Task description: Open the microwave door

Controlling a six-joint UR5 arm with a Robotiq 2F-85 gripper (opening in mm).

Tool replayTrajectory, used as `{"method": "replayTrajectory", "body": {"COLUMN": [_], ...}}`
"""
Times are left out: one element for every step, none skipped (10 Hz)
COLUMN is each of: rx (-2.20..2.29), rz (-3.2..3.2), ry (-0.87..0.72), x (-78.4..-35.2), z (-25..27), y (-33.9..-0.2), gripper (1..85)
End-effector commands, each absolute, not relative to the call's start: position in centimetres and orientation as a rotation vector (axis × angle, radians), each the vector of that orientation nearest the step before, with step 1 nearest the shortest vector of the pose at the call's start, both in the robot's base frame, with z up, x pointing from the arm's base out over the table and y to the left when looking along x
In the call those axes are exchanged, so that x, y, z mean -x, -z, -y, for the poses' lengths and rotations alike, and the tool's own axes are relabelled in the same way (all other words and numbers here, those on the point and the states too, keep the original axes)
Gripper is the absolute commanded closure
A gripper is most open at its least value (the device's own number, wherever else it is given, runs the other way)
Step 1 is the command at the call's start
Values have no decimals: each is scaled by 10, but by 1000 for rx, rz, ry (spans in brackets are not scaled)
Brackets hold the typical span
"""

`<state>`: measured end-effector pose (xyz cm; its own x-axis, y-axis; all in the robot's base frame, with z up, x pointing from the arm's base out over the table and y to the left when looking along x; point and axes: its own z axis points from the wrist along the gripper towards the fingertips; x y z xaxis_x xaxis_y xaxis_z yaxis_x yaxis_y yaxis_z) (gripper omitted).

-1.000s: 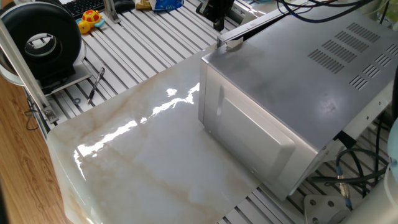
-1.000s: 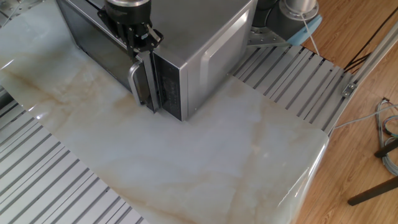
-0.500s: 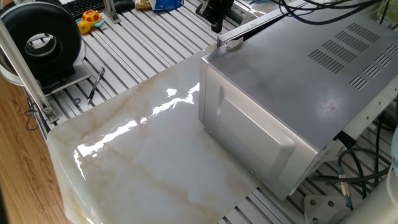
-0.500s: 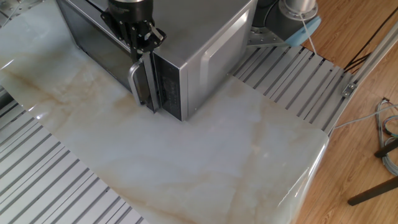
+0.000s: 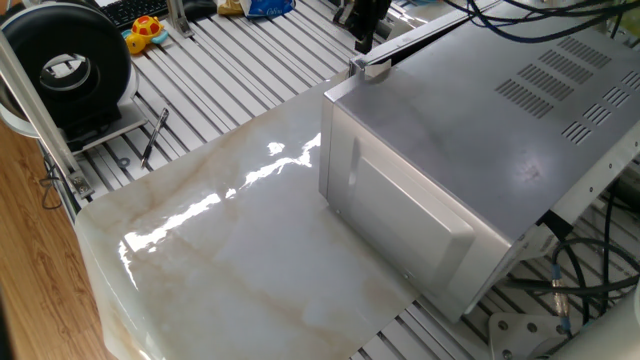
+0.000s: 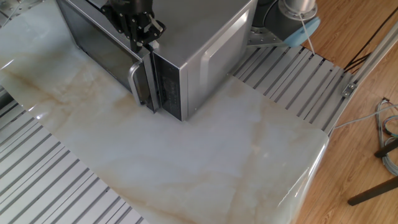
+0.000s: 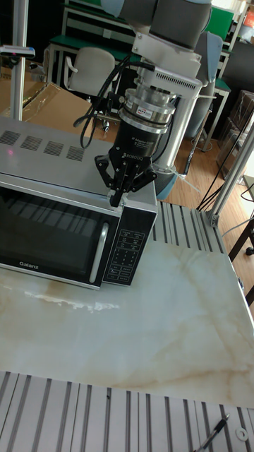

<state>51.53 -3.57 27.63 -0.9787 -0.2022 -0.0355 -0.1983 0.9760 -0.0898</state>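
Observation:
The microwave (image 5: pixel 480 120) is a big silver-grey box with vent slots on top, standing on a marble slab (image 5: pixel 230 260). In the tall fixed view the microwave door (image 7: pixel 49 236) shows its dark glass face, with a vertical silver handle (image 7: pixel 101 253) next to the keypad. It stands slightly ajar from the box. A thin dark seam separates the handle side (image 6: pixel 135 84) from the keypad panel. My gripper (image 7: pixel 117 199) points straight down over the top front edge, just above the handle end. Its fingers are drawn together with nothing between them. The gripper (image 6: pixel 143 41) also shows from the side, and only partly at the gripper (image 5: pixel 362 40) by the frame edge.
A black round duct fan (image 5: pixel 65 65), a yellow toy (image 5: pixel 145 30) and a keyboard (image 5: pixel 135 10) lie on the slatted table beyond the slab. A dark pen-like tool (image 5: pixel 155 135) rests on the slats. Cables (image 5: pixel 570 285) hang behind the microwave.
My gripper has shifted a little over the microwave's top edge. The door looks the same.

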Motion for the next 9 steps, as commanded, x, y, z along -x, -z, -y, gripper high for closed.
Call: {"method": "replayTrajectory", "body": {"rx": [341, 341, 339, 339, 341, 343, 346, 346, 348], "rz": [-3067, -3068, -3071, -3073, -3071, -3072, -3074, -3078, -3078], "ry": [127, 127, 124, 124, 119, 119, 114, 109, 102], "x": [-511, -509, -508, -508, -509, -509, -509, -506, -503], "z": [41, 42, 42, 42, 42, 42, 42, 42, 43], "y": [-278, -279, -278, -278, -276, -273, -273, -273, -273], "gripper": [843, 843, 843, 843, 843, 843, 843, 843, 843]}}
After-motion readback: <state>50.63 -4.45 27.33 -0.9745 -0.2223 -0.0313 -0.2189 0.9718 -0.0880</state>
